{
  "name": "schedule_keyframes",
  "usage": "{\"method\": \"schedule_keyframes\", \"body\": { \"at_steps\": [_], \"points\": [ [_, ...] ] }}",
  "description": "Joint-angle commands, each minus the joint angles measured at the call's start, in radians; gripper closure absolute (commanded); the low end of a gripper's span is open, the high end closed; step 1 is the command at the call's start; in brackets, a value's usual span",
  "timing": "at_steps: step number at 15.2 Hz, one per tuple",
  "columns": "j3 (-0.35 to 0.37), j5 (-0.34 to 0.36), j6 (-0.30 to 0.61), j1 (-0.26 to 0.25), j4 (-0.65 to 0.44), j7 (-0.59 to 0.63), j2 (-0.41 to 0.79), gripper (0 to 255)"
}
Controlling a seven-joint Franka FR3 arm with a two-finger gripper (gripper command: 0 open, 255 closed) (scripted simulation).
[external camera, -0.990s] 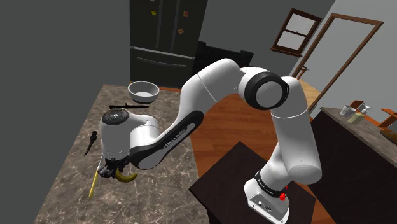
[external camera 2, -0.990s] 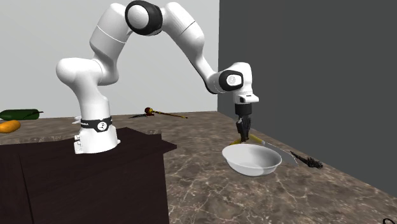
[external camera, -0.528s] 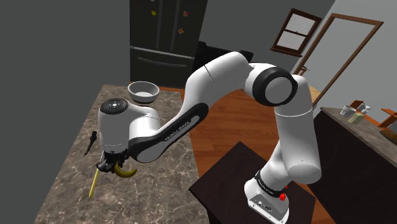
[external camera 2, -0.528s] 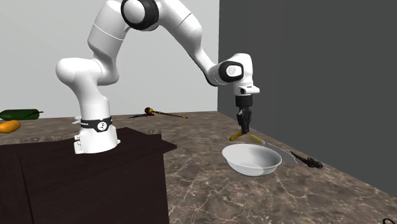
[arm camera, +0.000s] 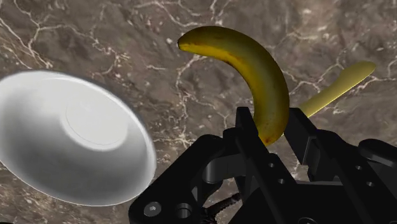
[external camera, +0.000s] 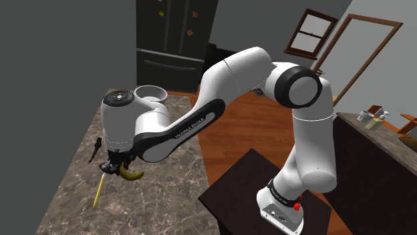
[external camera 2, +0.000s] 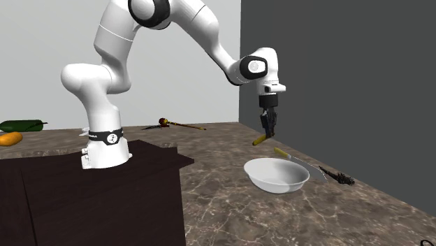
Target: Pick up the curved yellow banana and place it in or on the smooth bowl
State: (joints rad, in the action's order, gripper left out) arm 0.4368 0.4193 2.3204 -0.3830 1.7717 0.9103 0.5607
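Banana (arm camera: 254, 76) held above the marbled counter (arm camera: 127, 38) in my gripper (arm camera: 270, 130)
I see its fingers (arm camera: 304, 137) clamped on one end; white bowl (external camera 2: 277, 175) sits near, at the second exterior view's right

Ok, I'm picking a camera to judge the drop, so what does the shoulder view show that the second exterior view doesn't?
Between these two, the shoulder view alone gives the dark fridge, the window and the wooden floor; there the arm covers part of the bowl. The second exterior view alone gives the bowl whole, plus a green thing and an orange thing at its left edge. Both show the tool shut on the banana above the marbled counter, and the dark stand.
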Motion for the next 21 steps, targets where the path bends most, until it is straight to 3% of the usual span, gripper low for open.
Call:
{"method": "schedule_keyframes", "body": {
  "at_steps": [1,5,13,21],
  "points": [
    [0.008,-0.012,-0.020,0.005,-0.002,-0.008,-0.019,255],
    [0.019,-0.029,-0.052,0.012,-0.009,-0.021,-0.045,255],
    [-0.001,-0.065,-0.036,0.157,0.006,-0.202,-0.068,255],
    [-0.028,-0.092,-0.054,0.278,-0.056,-0.377,-0.042,255]
  ]
}}
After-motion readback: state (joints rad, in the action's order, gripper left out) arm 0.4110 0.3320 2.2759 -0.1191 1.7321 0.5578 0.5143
